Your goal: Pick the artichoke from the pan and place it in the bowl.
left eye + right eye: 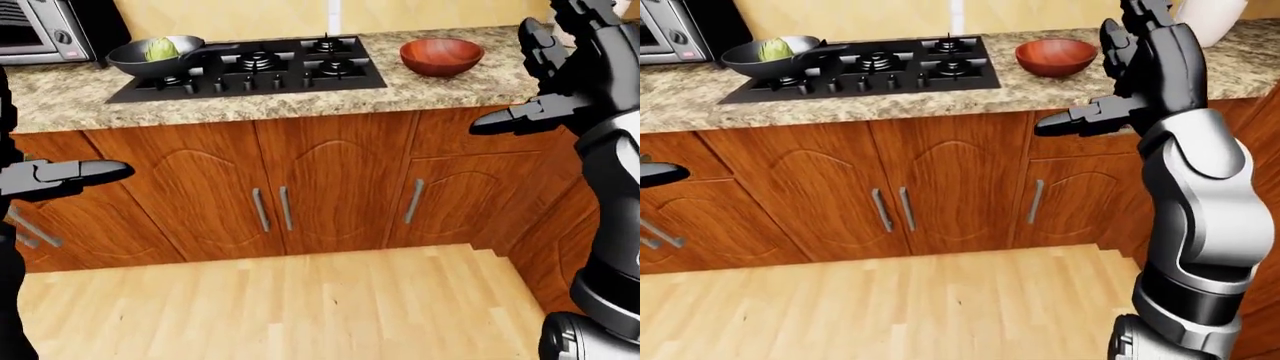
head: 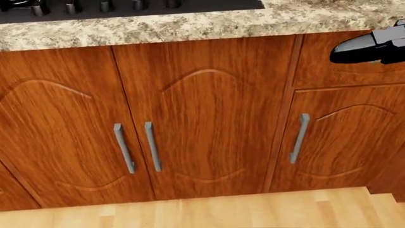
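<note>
- Bare granite counter [image 1: 300, 101] lies open between my raised right hand [image 1: 1120, 75] and the bowl [image 1: 441, 55].
- Stove grates [image 1: 255, 64] stand between bowl and pan [image 1: 150, 56].

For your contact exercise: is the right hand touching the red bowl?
Apart. The left-eye view shows bare countertop between the right hand and the bowl.
</note>
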Robot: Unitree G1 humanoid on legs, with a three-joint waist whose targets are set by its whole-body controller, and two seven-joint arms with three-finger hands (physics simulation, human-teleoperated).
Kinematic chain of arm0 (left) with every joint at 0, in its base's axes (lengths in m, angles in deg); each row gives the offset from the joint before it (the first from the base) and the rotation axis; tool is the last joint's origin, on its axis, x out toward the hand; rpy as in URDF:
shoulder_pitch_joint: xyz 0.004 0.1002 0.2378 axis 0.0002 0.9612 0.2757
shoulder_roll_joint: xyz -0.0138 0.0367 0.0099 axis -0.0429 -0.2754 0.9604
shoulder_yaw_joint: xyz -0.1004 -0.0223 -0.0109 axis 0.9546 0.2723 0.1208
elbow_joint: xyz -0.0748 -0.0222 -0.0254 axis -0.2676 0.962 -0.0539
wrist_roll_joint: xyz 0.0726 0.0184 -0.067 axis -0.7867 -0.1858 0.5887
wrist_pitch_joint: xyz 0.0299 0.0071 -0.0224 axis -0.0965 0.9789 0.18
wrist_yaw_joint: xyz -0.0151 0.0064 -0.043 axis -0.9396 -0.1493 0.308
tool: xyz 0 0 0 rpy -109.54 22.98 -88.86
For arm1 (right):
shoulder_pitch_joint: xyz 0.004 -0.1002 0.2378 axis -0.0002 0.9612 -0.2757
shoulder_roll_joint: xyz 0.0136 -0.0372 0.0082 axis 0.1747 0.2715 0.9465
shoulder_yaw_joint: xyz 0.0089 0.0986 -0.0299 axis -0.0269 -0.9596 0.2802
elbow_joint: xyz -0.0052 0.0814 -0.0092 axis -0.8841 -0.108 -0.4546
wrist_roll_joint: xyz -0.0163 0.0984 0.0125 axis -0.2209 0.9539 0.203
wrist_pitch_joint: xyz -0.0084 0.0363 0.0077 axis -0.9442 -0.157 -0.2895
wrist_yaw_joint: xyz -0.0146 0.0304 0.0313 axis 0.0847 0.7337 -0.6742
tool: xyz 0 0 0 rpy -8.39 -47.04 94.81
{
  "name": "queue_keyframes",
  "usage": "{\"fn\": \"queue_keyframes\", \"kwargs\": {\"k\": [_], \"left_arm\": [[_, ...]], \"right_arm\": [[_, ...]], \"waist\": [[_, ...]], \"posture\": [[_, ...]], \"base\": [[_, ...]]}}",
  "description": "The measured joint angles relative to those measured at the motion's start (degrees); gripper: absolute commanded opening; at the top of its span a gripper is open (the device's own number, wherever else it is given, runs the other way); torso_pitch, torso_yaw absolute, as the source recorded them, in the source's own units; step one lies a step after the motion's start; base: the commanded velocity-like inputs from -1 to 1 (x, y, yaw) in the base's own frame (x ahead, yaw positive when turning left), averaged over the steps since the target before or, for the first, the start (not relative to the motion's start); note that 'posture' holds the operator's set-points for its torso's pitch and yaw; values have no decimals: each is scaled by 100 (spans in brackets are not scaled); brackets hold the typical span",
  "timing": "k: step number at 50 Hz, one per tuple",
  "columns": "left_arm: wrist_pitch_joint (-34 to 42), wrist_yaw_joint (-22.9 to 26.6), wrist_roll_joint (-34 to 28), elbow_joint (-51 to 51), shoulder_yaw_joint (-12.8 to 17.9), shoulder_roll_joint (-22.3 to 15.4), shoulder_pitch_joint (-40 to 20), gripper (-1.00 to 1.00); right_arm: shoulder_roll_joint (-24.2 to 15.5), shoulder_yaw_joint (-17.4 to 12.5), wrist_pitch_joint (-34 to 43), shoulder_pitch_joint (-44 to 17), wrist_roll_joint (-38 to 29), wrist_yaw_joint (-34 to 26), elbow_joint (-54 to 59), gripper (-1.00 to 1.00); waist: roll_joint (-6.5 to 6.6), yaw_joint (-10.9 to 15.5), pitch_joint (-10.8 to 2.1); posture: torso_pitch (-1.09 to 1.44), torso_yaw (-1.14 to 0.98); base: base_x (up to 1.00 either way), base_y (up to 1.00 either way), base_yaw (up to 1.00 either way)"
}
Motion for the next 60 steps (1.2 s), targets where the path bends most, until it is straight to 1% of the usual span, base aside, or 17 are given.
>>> {"fn": "queue_keyframes", "kwargs": {"k": [6,16,18,21,23,27,29,30,34,41,43,46,48,52,54,58,60], "left_arm": [[44,-101,-2,113,123,-33,40,100],[44,-132,108,52,144,-107,17,100],[50,-133,128,11,106,-58,34,100],[113,-105,179,21,23,-76,43,100],[112,-105,183,15,54,-107,21,100],[35,-130,167,-60,131,-145,-12,100],[21,-135,170,-64,131,-161,-19,100],[19,-139,171,-41,149,-186,-24,100],[83,-189,130,114,189,-139,47,100],[82,-179,174,-21,184,-196,-8,100],[55,-168,188,-62,150,-132,18,100],[107,-142,221,-7,76,-132,36,100],[123,-149,221,-6,100,-158,13,100],[84,-176,224,-99,165,-197,-21,100],[79,-180,235,-104,174,-221,-33,100],[125,-227,205,20,247,-195,43,100],[152,-236,199,29,237,-212,26,100]], "right_arm": [[6,142,35,-40,129,-42,-49,100],[-78,80,18,-130,154,-27,-66,100],[-103,45,33,-109,154,-21,-38,100],[-112,16,120,-50,129,-1,40,100],[-140,22,143,-98,125,1,13,100],[-189,-25,77,-167,151,-15,-118,100],[-200,-20,82,-194,156,-15,-101,100],[-171,-1,87,-201,160,-15,-108,100],[-135,173,164,-133,229,-92,-88,100],[-226,34,160,-262,215,-78,-182,100],[-244,-15,135,-233,204,-68,-178,100],[-242,-19,203,-184,173,-50,-81,100],[-256,-1,224,-217,171,-54,-81,100],[-290,-19,212,-269,199,-72,-141,100],[-302,-8,223,-300,207,-76,-135,100],[-224,147,258,-217,268,-140,-172,100],[-234,147,292,-228,283,-161,-145,100]], "waist": [[-118,55,11],[-597,87,12],[-475,29,61],[-569,8,5],[-533,30,-31],[-222,19,51],[24,8,18],[53,35,-15],[-120,101,56],[-646,48,40],[-555,-33,45],[-607,-18,-24],[-529,16,-23],[-184,7,71],[84,6,26],[-9,101,59],[-135,83,49]], "posture": [[0,0],[0,0],[0,0],[0,0],[0,0],[0,0],[0,0],[0,0],[0,0],[0,0],[0,0],[0,0],[0,0],[0,0],[0,0],[0,0],[0,0]], "base": [[0,26,0],[0,27,0],[0,27,0],[0,27,0],[0,26,0],[0,27,0],[0,27,0],[0,28,0],[0,27,0],[0,27,0],[0,27,0],[0,28,0],[0,27,0],[0,27,0],[0,28,0],[1,28,0],[3,27,0]]}}
